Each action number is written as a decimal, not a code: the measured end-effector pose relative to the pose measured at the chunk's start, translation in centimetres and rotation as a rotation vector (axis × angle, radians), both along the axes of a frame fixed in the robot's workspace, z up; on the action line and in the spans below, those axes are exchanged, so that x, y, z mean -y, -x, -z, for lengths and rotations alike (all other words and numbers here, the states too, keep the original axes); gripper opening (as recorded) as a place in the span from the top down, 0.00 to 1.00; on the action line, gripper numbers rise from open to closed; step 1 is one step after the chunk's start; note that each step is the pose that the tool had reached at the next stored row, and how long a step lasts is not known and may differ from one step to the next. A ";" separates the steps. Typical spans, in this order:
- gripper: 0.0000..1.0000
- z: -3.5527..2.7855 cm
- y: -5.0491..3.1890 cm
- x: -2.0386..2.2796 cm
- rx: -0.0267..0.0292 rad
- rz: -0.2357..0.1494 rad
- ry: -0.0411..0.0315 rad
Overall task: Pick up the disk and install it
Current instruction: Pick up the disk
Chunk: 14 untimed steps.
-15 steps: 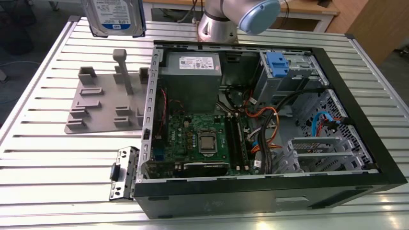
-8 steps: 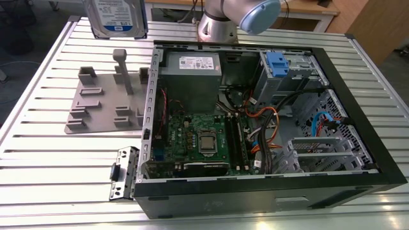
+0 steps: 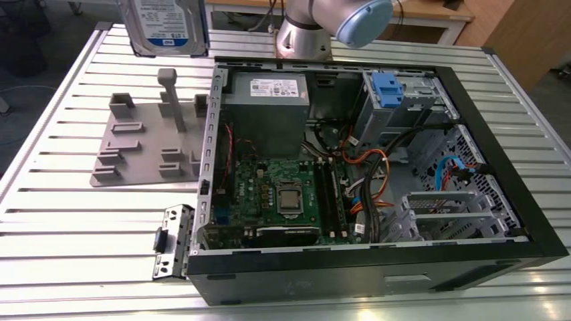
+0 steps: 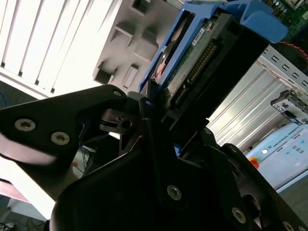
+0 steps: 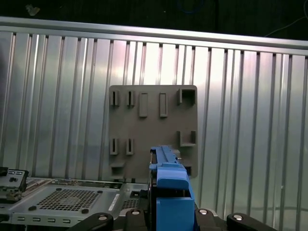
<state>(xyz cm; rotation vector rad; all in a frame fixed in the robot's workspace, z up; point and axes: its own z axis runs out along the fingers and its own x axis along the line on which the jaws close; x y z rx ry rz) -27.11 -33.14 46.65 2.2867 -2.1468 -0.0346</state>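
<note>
The disk (image 3: 165, 27), a flat rectangular silver metal hard drive with a white-and-blue label, was seen in the upper left of the exterior view. It was held upright in the air with its label face turned to the camera. There it was raised clear of the silver slatted metal table (image 3: 53, 221), above the far end of the grey plastic slotted stand (image 3: 147, 144).

In the second wrist view, the disk's underside was shown, with a green circuit board and a row of connector pins. Blue plastic rails were fitted along its sides. The black gripper (image 4: 154, 103) was closed on one end of it, the fingers (image 4: 86, 110) pinching the drive between them.

In the first wrist view, the disk was seen edge-on as a blue rail. The stand was laid flat on the table beyond it, its slots bare.

Across the middle of the exterior view, the black open computer case (image 3: 499, 167) was laid on its side. A green motherboard (image 3: 277, 194) was exposed inside it, and a blue plastic caddy (image 3: 386, 87) was set in the bay near its far wall. The grey robot arm (image 3: 308, 30) was caught at the top centre of that view.
</note>
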 end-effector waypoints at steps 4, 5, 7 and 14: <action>0.64 0.00 -0.27 0.33 0.0000 0.000 0.0000; 0.64 0.00 -0.34 0.42 0.0000 0.000 0.0000; 0.64 0.00 -0.47 0.59 0.0000 0.000 0.0000; 0.64 0.01 -0.91 1.15 0.0000 0.000 0.0000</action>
